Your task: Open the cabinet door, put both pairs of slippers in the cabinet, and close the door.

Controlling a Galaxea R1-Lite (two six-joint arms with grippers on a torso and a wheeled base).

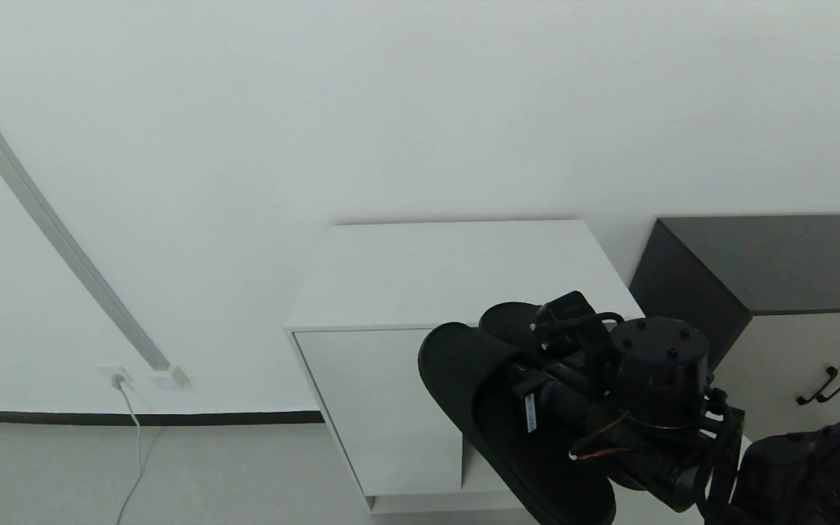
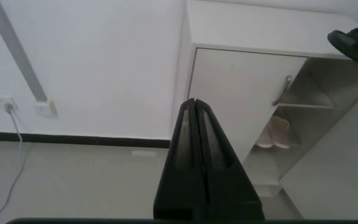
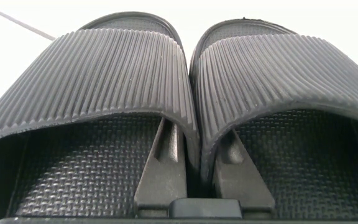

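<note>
Second pair going in, by the look of it: the right hand [image 3: 194, 146] is clamped on the black slippers [image 1: 478, 386], one finger under each strap, holding them up in front of the white cabinet [image 1: 456, 270]. The pale slippers [image 2: 278, 132] sit on a lower shelf inside, and that side is open. The left hand [image 2: 195, 107] hangs off to the side, empty, fingers pressed together. Next up: ease the black pair onto a shelf, let go, shut the door. A small label on the right arm is too small to read.
</note>
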